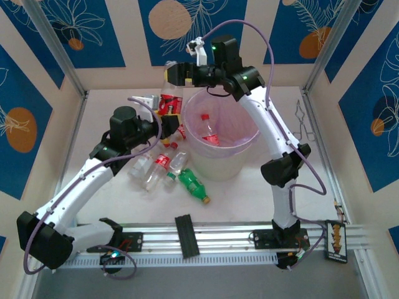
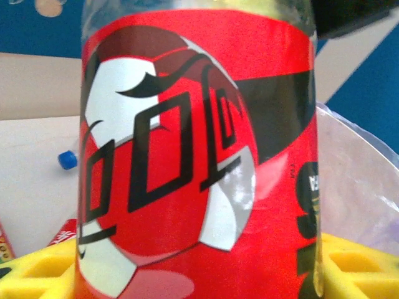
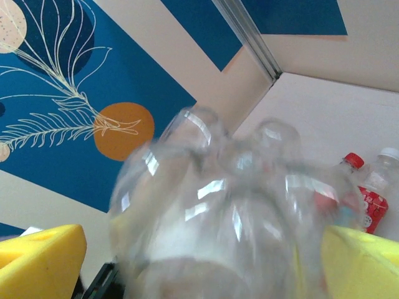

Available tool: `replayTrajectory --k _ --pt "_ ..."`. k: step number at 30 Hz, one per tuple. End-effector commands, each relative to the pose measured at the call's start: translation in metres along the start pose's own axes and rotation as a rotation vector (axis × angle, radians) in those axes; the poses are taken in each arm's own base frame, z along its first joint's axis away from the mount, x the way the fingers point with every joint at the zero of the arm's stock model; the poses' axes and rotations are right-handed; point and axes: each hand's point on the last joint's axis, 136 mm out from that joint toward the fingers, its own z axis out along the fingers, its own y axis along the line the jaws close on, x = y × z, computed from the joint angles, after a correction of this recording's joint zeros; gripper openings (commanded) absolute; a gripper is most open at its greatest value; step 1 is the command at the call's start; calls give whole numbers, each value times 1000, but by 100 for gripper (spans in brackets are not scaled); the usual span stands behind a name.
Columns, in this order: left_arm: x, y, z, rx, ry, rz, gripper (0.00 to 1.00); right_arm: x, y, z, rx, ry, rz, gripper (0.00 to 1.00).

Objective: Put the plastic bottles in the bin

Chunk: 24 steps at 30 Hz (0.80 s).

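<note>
A red-labelled clear plastic bottle (image 1: 169, 101) hangs above the table (image 1: 237, 194) just left of the bin (image 1: 221, 165), a round cream-white bucket lined with a pinkish translucent bag. Its neck and cap are hidden behind the left end effector (image 1: 169, 117). In the left wrist view both ends are cut off, with the label's black-and-white lettering crossing the frame. In the right wrist view its lobed clear bottom is blurred.

Seen from above, the bottle's long axis runs from the left end effector up the picture, clear bottom end nearest the picture's top. Whether it stands plumb or leans cannot be told.

The left end effector (image 2: 199, 274) is clenched on the labelled body, with yellow pads (image 2: 37, 274) against both sides. The right end effector (image 1: 176, 73) brackets the bottom end. Its yellow pads (image 3: 43, 255) stand wide on either side, and whether they press the plastic cannot be told.

One red-labelled bottle lies inside the bin. More small clear bottles (image 1: 161, 166) and a green bottle with a yellow cap (image 1: 192, 184) lie in a huddle on the table, near the bin's front left.
</note>
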Motion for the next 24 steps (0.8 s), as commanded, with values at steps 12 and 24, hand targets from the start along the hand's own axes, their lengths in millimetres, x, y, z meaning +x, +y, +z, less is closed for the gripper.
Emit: replayTrajectory --k 12,24 --pt "-10 -18 -7 58 -38 54 16 5 1 10 -50 34 38 69" --pt "-22 -14 -28 -22 -54 95 100 -27 32 -26 -51 -85 -108 59"
